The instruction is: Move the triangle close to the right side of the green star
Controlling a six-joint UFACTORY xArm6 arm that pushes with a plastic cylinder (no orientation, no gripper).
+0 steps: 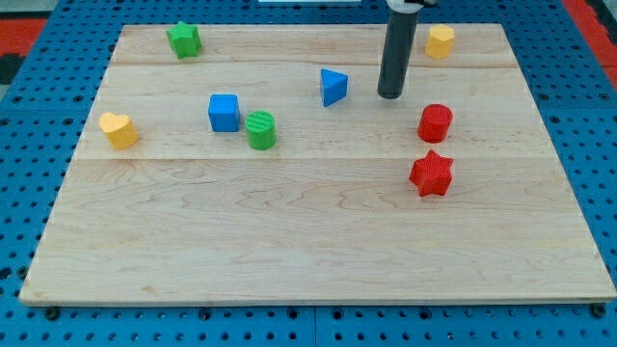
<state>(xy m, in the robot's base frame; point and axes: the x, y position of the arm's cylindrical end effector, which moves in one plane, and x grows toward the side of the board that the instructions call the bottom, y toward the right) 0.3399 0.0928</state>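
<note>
Eight small blocks sit on the pale wooden board, and you can place each one from my tip, a plain dark rod end with no jaws to open or close, touching nothing. Far to the view's left of it and slightly lower lies the yellow heart. Well left and higher, near the board's top edge, stands the green star. Left and a little lower you find the blue cube, with the green cylinder just beside it. The blue triangle is near my tip, on its left at about the same height, a clear gap between them. Up and right sits a yellow block; down and right, the red cylinder and below it the red star.

Expect the triangle to be light, hard and smooth, probably plastic, sliding easily on the wood grain. It may spin off a corner, so push against a flat face, from its right side, toward the star.
</note>
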